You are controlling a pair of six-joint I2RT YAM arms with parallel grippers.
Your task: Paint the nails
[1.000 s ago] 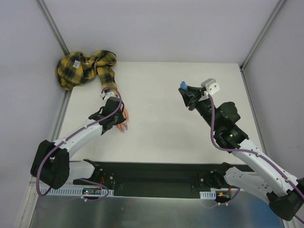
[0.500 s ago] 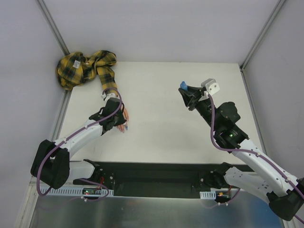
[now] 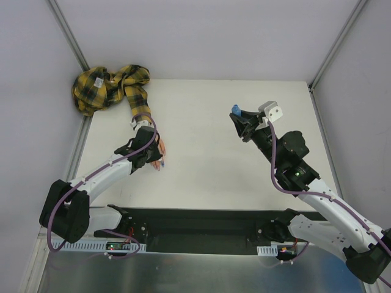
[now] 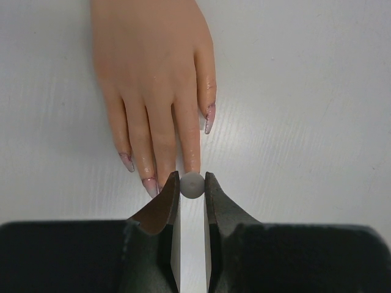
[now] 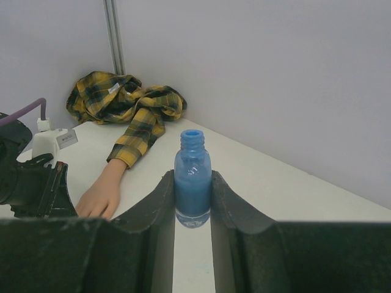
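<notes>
The mannequin hand (image 4: 153,67) lies flat on the white table (image 3: 214,152) at the left, its fingers pointing straight at the left gripper (image 4: 192,183). That gripper's jaws are drawn narrow, pinching a small grey knob (image 4: 192,185) that sits right at the tip of one of the middle fingers and covers that nail. Of the nails (image 4: 150,185), I count three showing from the left wrist, all glossy pinkish-purple: two just left of the gripper's fingertips and one on the thumb to the right, further from them. Four fingers and the thumb are in view.

There is one plaid sleeve (image 3: 137,101), running back to a bunched heap in the far left corner. Well apart on the right, the right gripper (image 5: 193,177) is clamped on the single blue bottle (image 5: 193,183), which is upright with its neck open.
</notes>
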